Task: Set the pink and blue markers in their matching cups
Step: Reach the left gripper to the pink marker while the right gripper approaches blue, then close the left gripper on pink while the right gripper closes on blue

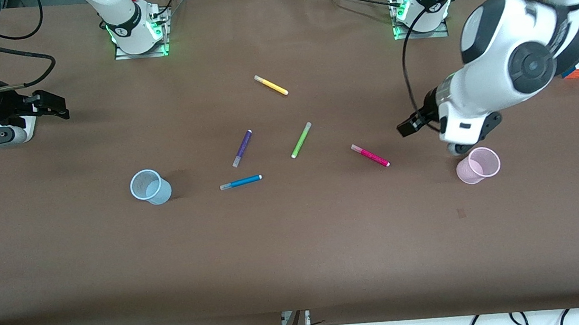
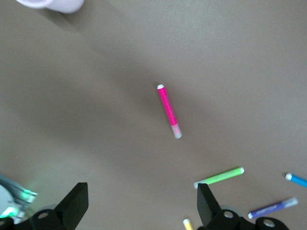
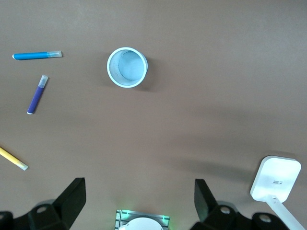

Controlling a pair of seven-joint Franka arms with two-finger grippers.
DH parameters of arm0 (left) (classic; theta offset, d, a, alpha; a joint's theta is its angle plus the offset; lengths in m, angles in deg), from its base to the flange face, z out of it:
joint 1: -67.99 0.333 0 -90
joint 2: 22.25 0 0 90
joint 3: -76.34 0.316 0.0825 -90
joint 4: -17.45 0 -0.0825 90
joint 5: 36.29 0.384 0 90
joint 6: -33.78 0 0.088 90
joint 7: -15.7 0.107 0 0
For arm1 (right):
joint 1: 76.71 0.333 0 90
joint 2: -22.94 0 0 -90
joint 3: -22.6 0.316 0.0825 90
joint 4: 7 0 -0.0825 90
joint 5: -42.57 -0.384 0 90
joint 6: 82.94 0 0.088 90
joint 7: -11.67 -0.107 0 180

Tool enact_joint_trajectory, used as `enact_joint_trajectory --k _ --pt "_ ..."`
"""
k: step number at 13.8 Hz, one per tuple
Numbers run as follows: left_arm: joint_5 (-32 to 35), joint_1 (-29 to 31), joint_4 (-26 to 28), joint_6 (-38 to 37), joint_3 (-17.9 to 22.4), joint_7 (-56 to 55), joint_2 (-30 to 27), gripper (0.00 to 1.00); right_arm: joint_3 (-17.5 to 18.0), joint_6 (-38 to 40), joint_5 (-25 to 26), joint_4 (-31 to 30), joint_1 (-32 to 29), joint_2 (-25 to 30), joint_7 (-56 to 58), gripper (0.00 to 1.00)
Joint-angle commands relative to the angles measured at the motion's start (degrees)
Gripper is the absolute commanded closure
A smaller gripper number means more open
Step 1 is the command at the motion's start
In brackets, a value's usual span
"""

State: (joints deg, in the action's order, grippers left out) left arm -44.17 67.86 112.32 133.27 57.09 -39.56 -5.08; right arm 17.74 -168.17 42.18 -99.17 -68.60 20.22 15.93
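Your left gripper [image 1: 407, 126] hung with its fingers spread wide and nothing between them, over bare table toward the left arm's end, just beside the pink cup [image 1: 477, 165]. The pink marker [image 1: 370, 155] lay flat on the brown table [image 1: 297, 246], near that gripper but apart from it, between the gripper and the green marker [image 1: 301, 139]; in the left wrist view it lay ahead of the fingertips [image 2: 76, 199], well clear of them.

Your right gripper [image 1: 53, 105] waited over the right arm's end of the table, fingers likewise parted and empty. The blue cup [image 1: 150, 187] stood upright, well apart from it and nearer the front camera. The blue marker [image 1: 240, 182] lay near the blue cup, toward the middle of the table, with the purple marker [image 1: 242, 148] just beside it and the yellow marker [image 1: 271, 85] farther off, toward the bases.
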Motion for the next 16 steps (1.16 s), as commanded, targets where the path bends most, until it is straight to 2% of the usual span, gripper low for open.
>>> enact_joint_trajectory --k 1,3,5,7,10,13,16 --pt "2.2 -3.5 0.6 4.8 -0.2 -7.7 3.4 0.0 0.1 -2.4 -0.9 1.1 0.7 -1.5 -3.1 0.0" --pt "7.0 -6.4 3.1 9.6 -0.2 -14.1 5.0 0.0 0.1 -5.3 -5.0 1.2 2.5 -2.7 -13.2 0.0" --pt "10.3 -8.2 5.6 14.3 -0.2 -18.5 7.1 0.0 0.1 -9.7 -5.3 1.1 5.7 -5.1 -20.5 0.0" --pt "10.8 -8.9 9.1 20.9 -0.2 -21.6 8.8 0.0 0.1 -13.8 -5.3 1.0 9.0 -7.9 -29.5 0.0" --pt "11.0 -9.0 17.9 35.8 -0.1 -23.8 9.1 0.0 0.1 -18.6 -5.4 0.7 11.8 -11.4 -38.8 0.0" --pt "11.0 -9.6 21.1 42.2 0.1 -24.1 11.3 0.0 0.1 -23.4 -5.8 0.7 14.3 -14.7 -48.9 0.0" --pt "11.0 -9.6 22.1 45.9 0.3 -26.5 13.5 0.0 0.1 -27.8 -5.8 0.7 15.8 -17.7 -55.5 0.0"
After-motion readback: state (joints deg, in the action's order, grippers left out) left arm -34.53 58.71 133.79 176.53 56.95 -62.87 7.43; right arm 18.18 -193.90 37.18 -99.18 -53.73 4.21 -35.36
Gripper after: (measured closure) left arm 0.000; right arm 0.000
